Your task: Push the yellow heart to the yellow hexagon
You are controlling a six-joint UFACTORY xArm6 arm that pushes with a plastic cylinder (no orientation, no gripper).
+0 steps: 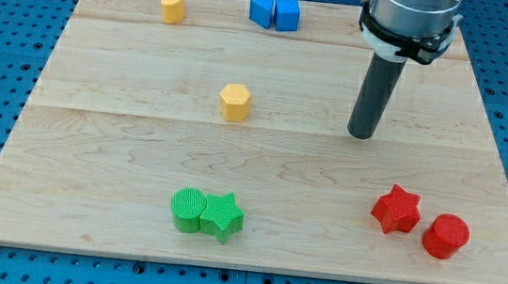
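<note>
The yellow heart [172, 6] sits near the view's top left of the wooden board [121, 147]. The yellow hexagon [235, 101] sits near the board's middle, below and to the right of the heart. My tip [362, 134] rests on the board well to the right of the hexagon and touches no block. The heart is far from the tip, up and to the left.
A blue pair of blocks [275, 13] sits at the view's top centre. A green cylinder [188, 209] and a green star [222, 216] touch at the bottom centre. A red star [395, 210] and a red cylinder [446, 236] sit at the bottom right.
</note>
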